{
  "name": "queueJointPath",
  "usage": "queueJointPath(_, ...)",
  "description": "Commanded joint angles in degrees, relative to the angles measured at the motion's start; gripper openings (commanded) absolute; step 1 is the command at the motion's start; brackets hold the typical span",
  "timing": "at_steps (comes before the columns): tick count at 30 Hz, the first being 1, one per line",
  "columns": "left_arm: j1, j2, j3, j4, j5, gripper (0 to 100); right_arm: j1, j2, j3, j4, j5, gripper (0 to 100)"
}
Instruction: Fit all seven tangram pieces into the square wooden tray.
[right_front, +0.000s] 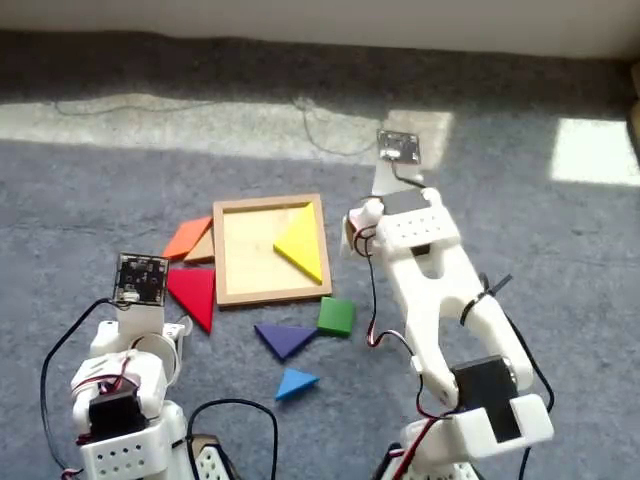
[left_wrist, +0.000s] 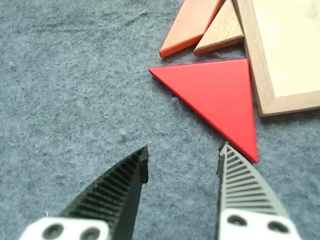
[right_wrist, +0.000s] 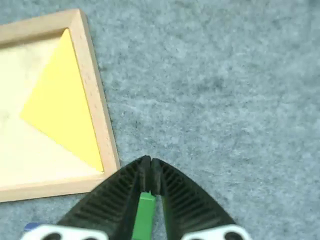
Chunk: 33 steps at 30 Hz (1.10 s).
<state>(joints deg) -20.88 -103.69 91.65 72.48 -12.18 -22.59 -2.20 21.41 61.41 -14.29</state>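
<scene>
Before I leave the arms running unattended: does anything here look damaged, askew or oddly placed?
Nothing stands out. The yellow triangle lies flat inside the wooden tray, against one side. The red triangle, the green square and the other loose pieces lie flat on the carpet around the tray, with no visible damage.

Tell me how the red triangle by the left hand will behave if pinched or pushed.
Probably stiff: the red triangle looks like a flat, solid slab. Lying flat on carpet, it likely won't roll or tip. Its thin edges may be hard to pinch.
</scene>
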Motion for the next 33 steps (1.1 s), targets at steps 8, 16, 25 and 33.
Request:
queueJointPath(8,-0.6,-0.3,-0.9,-1.0,-0.3,24,-5.7,-14.5,-1.8,13.1,12.3,0.5)
queueJointPath(16,-0.7,-0.3,-1.0,-1.0,-0.1,24,-17.2,-26.6,9.9,15.7,13.0,0.5)
queueJointPath(25,-0.7,-0.3,-1.0,-1.0,-0.1,24,-29.3,-27.6,26.6,-1.6,-3.8,1.0)
queueJointPath(33,-0.7,-0.3,-1.0,-1.0,-0.1,24,-39.0,-27.4,29.0,-2.3,-25.5,3.6)
